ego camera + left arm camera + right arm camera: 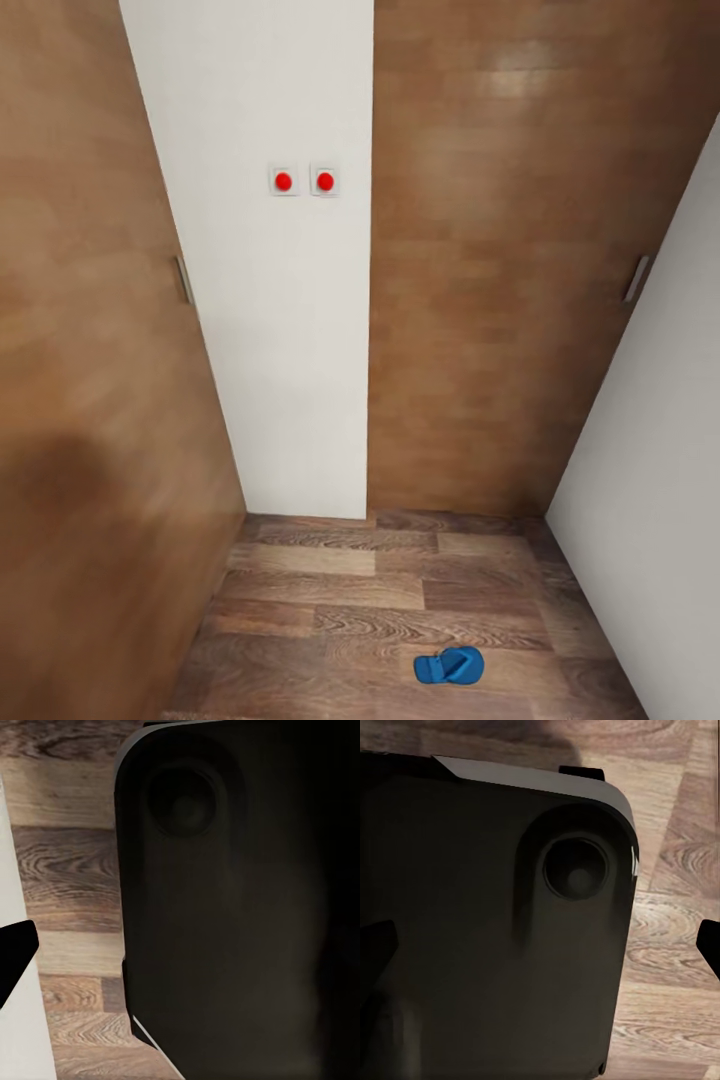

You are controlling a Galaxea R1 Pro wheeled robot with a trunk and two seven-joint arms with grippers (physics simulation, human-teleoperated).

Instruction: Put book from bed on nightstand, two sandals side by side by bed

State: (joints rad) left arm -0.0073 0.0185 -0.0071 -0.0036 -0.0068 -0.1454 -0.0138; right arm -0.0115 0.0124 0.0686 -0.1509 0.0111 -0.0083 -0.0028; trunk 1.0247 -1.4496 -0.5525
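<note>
From the head camera I am looking down into a narrow corner: a white wall panel stands straight ahead at about twelve o'clock, carrying two small white plates with red round buttons side by side. Brown wood-faced doors flank it, one at my nine o'clock and another at about one o'clock, each with a small metal handle; a second white wall closes the view at three o'clock. The wood-plank floor fills the low part of the picture, and one blue sandal lies flat on it at about five o'clock, well apart from the walls, with nothing touching it. On the left wrist camera I see a big dark rounded body of the robot close up, with plank floor beside it, and a single black fingertip of the left gripper pokes in at the edge. I cannot tell how far that hand is open, and I see nothing in it. On the right wrist camera, the same sort of dark housing sits over the floor, with two black fingertips of the right gripper at opposite edges of the frame, so that hand is spread wide and grips nothing.
</note>
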